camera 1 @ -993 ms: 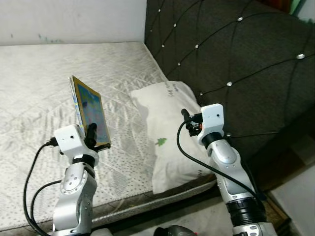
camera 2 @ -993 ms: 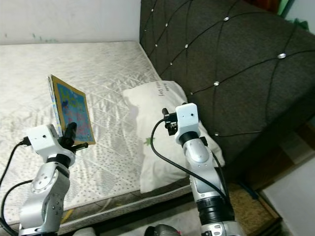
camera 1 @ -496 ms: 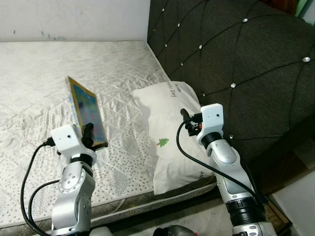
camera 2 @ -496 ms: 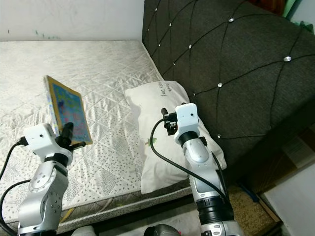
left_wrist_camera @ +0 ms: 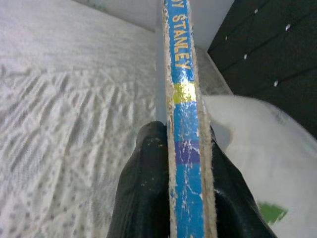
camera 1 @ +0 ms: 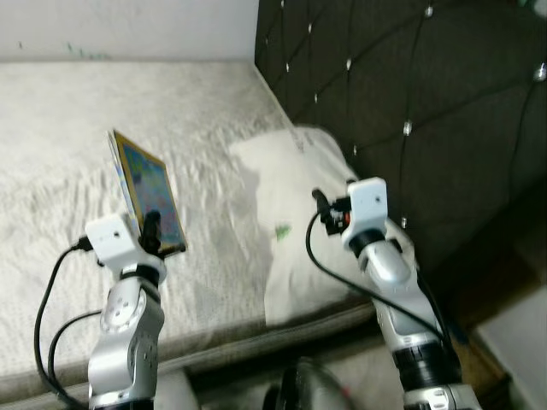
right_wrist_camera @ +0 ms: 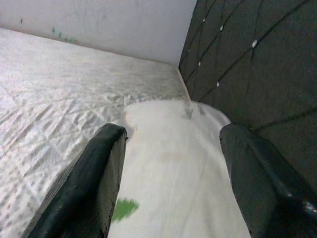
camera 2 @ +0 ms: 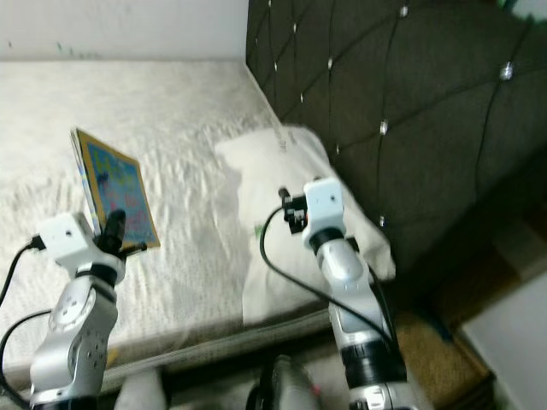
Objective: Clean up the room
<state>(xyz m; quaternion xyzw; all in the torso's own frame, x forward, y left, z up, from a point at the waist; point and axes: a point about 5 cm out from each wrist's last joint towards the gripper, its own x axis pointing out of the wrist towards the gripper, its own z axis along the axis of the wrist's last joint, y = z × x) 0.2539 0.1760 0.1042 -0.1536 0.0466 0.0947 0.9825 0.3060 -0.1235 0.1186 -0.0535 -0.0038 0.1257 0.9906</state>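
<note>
holding a thin, colourful picture book with worn cardboard edges (camera 1: 148, 190) upright above the pale quilted mattress (camera 1: 60, 145), pinched at its lower edge by the left gripper (camera 1: 152, 232) fingers. right gripper (camera 1: 318, 203) fingers spread wide over the white pillow (camera 1: 286, 184). risk: shallow edge pinch, likely to pivot or slip while walking.

Blue-and-yellow book (camera 1: 147, 190); white pillow (camera 1: 295, 222) with green mark; grey quilted mattress (camera 1: 60, 145); dark tufted headboard (camera 1: 427, 102)

Silver arms, white wrists, black cables
</note>
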